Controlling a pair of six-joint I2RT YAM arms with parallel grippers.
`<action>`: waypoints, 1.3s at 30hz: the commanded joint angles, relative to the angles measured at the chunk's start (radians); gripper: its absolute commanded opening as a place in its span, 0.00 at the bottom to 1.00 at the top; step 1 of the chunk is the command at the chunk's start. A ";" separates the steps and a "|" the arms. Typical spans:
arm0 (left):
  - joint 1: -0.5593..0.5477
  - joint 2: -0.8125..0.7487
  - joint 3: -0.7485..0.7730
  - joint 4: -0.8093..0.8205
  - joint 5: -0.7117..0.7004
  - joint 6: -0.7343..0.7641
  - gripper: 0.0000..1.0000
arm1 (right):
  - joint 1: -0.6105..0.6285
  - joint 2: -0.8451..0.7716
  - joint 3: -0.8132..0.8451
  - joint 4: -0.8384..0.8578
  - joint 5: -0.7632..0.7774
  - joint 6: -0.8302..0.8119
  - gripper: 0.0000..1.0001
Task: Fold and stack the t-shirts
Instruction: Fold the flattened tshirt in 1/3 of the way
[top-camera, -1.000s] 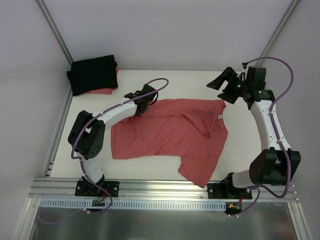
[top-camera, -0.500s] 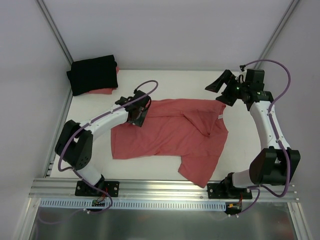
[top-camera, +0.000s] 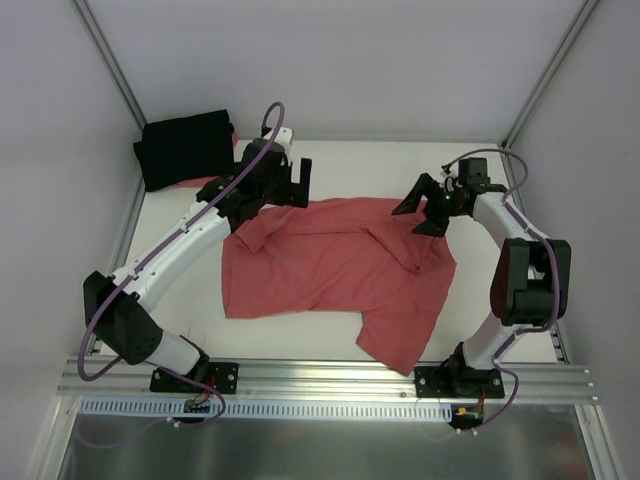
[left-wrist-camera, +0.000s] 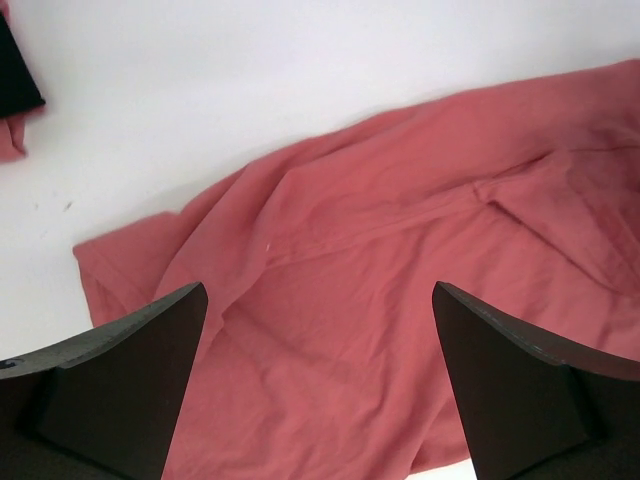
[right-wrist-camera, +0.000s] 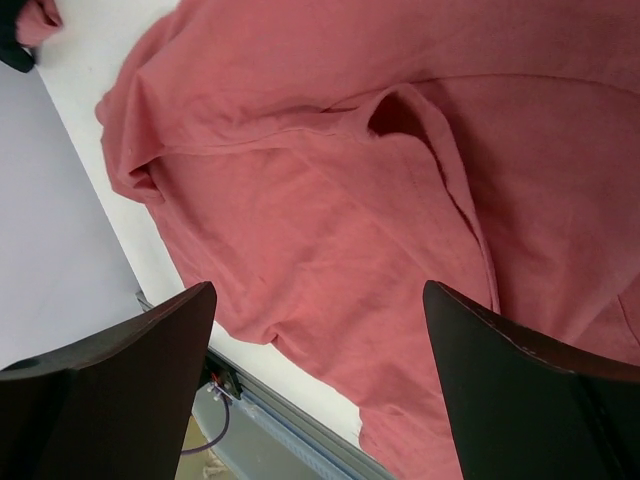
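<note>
Coral-red cotton t-shirt (top-camera: 330, 265) lies rumpled and creased on the white table (top-camera: 380, 160); left jaws and right jaws gape empty.

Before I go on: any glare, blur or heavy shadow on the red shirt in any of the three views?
Top external: even light, sharp, no heavy shadow on the coral-red shirt; the black shirt is too dark for fold detail. Left wrist: shirt creases readable, white table washed out, fingers dark silhouettes. Right wrist: creases crisp, no glare.
</note>
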 joint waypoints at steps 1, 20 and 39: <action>-0.005 -0.011 0.064 0.002 0.041 0.037 0.99 | 0.031 0.067 0.030 0.052 -0.023 -0.015 0.89; -0.005 0.070 0.162 -0.041 0.058 0.097 0.99 | 0.078 0.333 0.264 0.051 -0.027 0.021 0.76; -0.001 0.116 0.191 -0.050 0.006 0.111 0.99 | 0.077 0.336 0.245 0.014 -0.075 -0.004 0.00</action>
